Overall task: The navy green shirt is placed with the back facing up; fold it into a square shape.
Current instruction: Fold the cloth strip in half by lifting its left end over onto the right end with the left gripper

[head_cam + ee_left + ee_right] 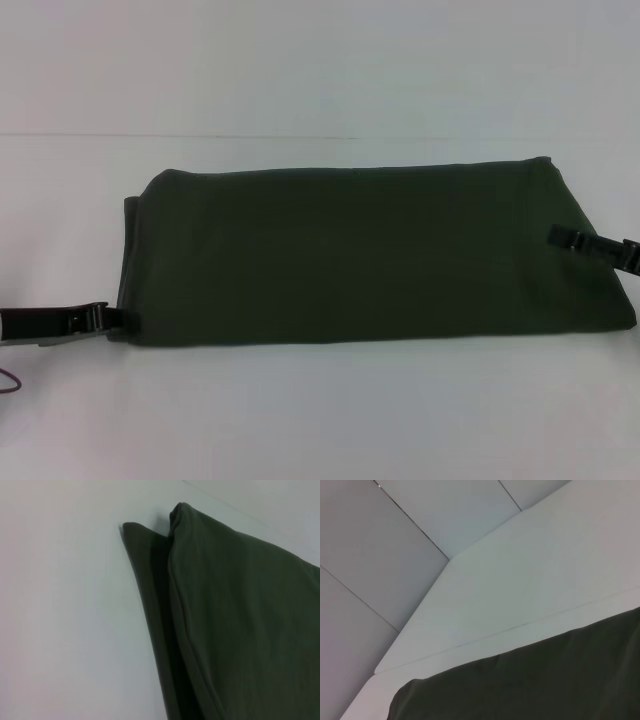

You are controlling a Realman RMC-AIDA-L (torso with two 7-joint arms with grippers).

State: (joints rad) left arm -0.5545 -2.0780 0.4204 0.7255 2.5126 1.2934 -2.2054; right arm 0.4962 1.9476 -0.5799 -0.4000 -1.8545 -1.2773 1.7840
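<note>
The navy green shirt (350, 255) lies on the white table (320, 420), folded into a long band that runs from left to right, plain side up. My left gripper (100, 318) is at the band's near left corner, right against the cloth's edge. My right gripper (562, 238) reaches in from the right and sits over the band's right end. In the left wrist view the shirt (240, 620) shows stacked folded layers at its end. Only one long edge of the shirt (545, 680) shows in the right wrist view.
A thin seam (200, 135) crosses the table behind the shirt. A dark red cable (10, 380) hangs at the left edge under the left arm. Grey wall panels (380, 555) rise beyond the table's far edge.
</note>
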